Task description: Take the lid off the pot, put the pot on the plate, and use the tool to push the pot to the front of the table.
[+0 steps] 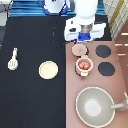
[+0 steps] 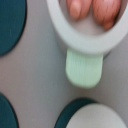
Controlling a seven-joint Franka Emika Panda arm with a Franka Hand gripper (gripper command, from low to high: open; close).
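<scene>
Just below the jaws — toward the exterior view's bottom — lies the lid [image 1: 79,49], already off, close to the open pot [image 1: 84,65] on the stove counter [image 1: 120,75]. The gripper [image 1: 85,36] is open. Pot looks light, rigid — its side tab [image 2: 84,69] offers the hold.

The small pinkish pot [image 1: 84,65] stands uncovered on the stove counter, reddish contents showing, with the pale-pink lid [image 1: 79,50] lying flat just above it toward the exterior view's top. On the black table [image 1: 30,100], the tan plate [image 1: 48,69] lies bare and the cream tool [image 1: 13,59] rests well to the exterior view's left. The gripper [image 1: 83,39] hangs over the counter's top edge, just above the lid.
</scene>
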